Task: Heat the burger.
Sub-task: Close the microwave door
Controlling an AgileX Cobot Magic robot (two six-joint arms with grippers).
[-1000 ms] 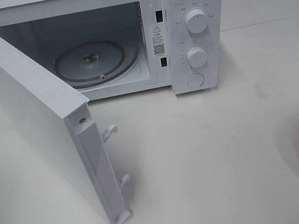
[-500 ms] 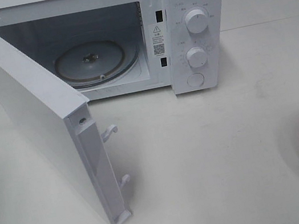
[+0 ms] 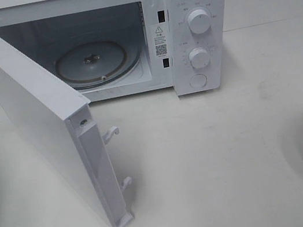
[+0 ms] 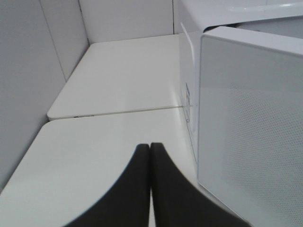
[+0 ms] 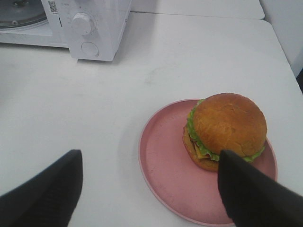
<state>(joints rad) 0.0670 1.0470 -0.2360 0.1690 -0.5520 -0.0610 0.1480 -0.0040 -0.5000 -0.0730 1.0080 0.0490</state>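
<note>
Golden-bunned burger point(image 5: 225, 130) sits on pink plate point(image 5: 165, 175), right gripper point(image 5: 149, 189) spread seemingly above, left gripper point(image 4: 150, 156) clenched.

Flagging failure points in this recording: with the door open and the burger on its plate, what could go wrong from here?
1. The right tool is open above the pink plate; the burger sits off-centre, so a closing finger might clip it or miss.
2. The microwave door juts forward, narrowing the approach to the turntable.

One microwave point(image 3: 126, 35) is counted, with its single door point(image 3: 35, 122) swung open, one glass turntable point(image 3: 92, 62) seen inside, and two dials point(image 3: 198, 21) plus one round button point(image 3: 198, 81). One burger point(image 5: 225, 130) is spotted, on one pink plate point(image 5: 165, 165).
</note>
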